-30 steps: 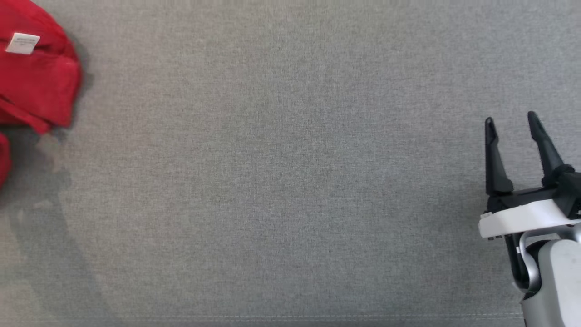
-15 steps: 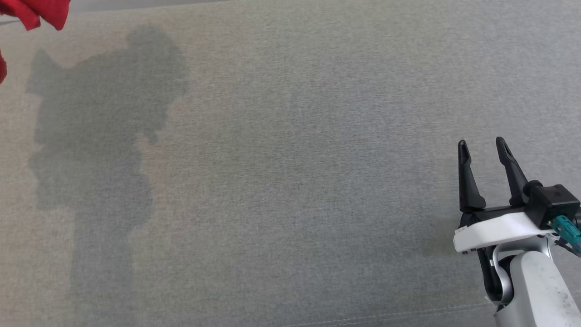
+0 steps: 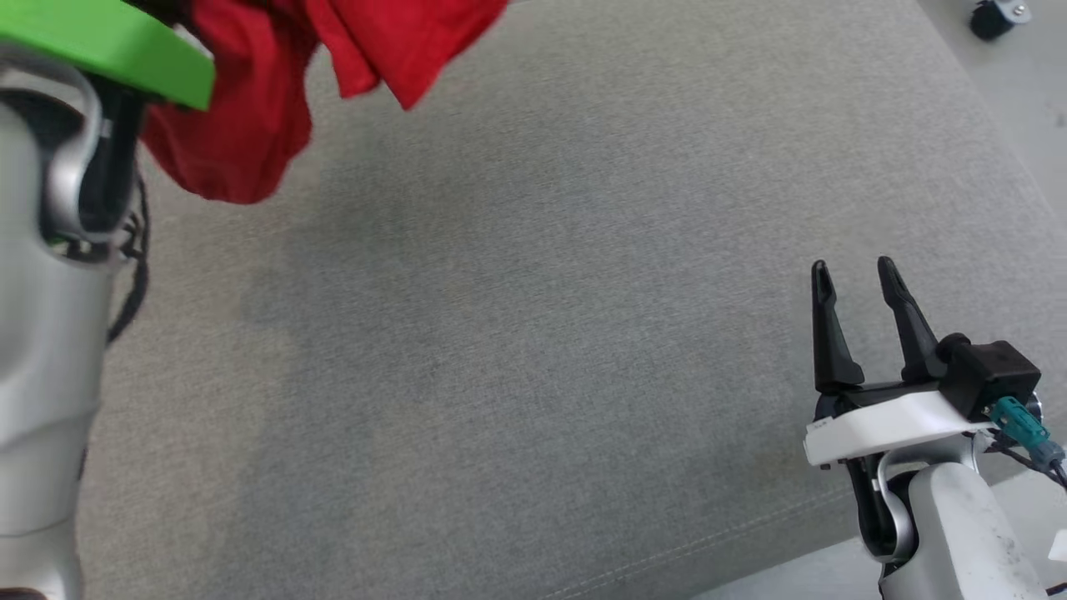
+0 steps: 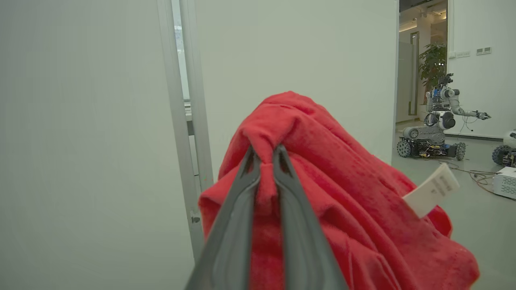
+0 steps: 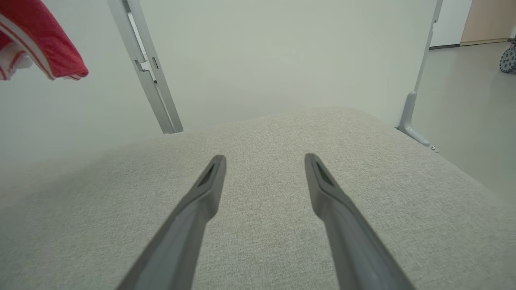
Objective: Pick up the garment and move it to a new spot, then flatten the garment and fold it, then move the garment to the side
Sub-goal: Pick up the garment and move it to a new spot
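Grips the garment [image 4: 322,169] with the left end effector [image 4: 265,155], both fingers pinched tight on a bunched fold of red cloth. Holds it aloft, clear of the grey fabric-covered desk [image 3: 533,333], at the upper left of the head view, with a white label [image 4: 431,189] sticking out at one side. Presents the right end effector [image 3: 850,271] at the lower right, fingers spread apart, empty, above the desk.
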